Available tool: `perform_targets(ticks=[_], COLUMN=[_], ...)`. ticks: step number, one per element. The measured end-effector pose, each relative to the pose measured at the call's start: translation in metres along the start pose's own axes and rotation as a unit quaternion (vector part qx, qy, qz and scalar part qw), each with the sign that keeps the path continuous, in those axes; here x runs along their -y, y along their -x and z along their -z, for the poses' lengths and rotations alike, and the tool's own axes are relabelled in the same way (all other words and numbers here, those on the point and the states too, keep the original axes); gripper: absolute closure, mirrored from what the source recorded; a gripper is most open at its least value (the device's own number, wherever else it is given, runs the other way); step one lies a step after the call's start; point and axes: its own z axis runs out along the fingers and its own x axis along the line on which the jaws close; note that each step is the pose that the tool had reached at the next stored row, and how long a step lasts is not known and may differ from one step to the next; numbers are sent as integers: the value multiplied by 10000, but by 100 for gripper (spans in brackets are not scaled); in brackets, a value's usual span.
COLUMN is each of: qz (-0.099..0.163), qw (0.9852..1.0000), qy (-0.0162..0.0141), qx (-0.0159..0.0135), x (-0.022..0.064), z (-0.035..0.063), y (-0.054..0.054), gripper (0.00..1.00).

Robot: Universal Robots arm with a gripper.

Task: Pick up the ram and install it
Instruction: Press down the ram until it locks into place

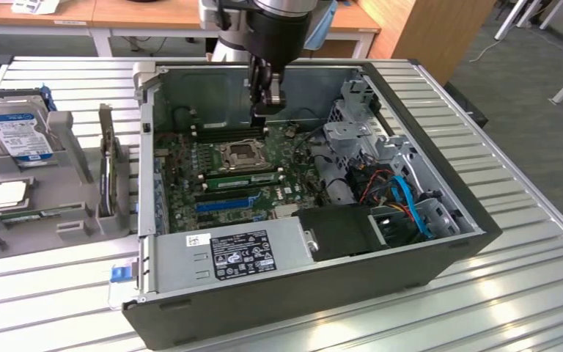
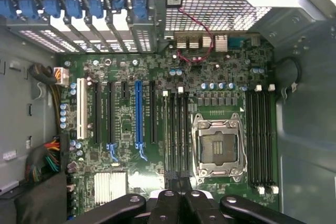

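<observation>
One gripper (image 1: 267,110) is seen inside the open computer case (image 1: 438,242), hanging above the motherboard (image 1: 188,158) with its jaws brought fully together. Nothing can be made out between them. In the wrist view the closed gripper (image 2: 182,199) is placed over one end of the group of four memory slots (image 2: 177,129) just beside the processor socket (image 2: 219,148).

In the exterior view a long green stick, judged to be the ram (image 1: 243,178), is seen lying along one of those slots on the near side of the socket, apart from the gripper. Whether it is fully seated cannot be told.

Seating is judged to be the step in hand. It would be done well if the closed jaws were used as a blunt pusher, kept square over the top edge of the stick and brought straight down. Sideways load should be avoided, since a thin board is easily tilted or bent in its slot. Pressure is best applied near an end, so that the latch there can be closed.
</observation>
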Motion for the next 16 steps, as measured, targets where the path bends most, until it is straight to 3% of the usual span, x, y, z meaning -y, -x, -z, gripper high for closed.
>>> perform_targets(ticks=[8, 16], qz=[-528, -1055], qw=[9986, 9944], qy=[-16, -32], qx=[30, 59], x=[0, 0], z=[-2, -3], y=[0, 0], gripper=[90, 90])
